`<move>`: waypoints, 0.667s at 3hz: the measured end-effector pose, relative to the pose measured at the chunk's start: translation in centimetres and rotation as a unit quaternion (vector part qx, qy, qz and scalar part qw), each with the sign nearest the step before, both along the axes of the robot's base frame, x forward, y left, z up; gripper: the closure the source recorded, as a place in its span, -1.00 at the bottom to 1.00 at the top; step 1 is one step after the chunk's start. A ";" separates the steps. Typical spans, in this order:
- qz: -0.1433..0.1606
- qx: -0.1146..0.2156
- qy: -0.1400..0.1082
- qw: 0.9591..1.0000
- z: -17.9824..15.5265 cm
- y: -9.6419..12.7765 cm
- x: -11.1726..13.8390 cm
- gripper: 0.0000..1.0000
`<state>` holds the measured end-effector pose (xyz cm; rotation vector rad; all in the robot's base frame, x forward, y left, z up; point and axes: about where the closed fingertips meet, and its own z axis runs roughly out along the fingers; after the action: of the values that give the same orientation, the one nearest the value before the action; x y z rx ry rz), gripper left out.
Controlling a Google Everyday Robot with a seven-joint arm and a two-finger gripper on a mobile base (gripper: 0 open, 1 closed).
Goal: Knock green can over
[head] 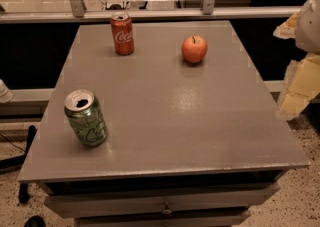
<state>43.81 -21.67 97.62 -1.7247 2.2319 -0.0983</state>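
Observation:
The green can (86, 118) stands upright near the front left corner of the grey table (200, 121). It has a mottled green label and an opened silver top. My gripper (296, 81) is at the right edge of the view, beyond the table's right side. It is far from the can and touches nothing.
A red Coca-Cola can (122, 33) stands upright at the back left of the table. A red apple (194, 49) sits at the back, right of centre. A metal railing (150, 13) runs behind the table. Drawers (165, 203) are under the front edge.

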 end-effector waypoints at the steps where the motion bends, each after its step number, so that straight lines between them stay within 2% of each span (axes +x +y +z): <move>1: 0.000 0.000 0.000 1.000 0.0 0.0 0.0 -1.00; 2: 0.005 0.035 0.002 0.999 -0.9 1.9 -0.2 -1.00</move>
<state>43.63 -19.80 96.70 -1.6999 2.2034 -0.0145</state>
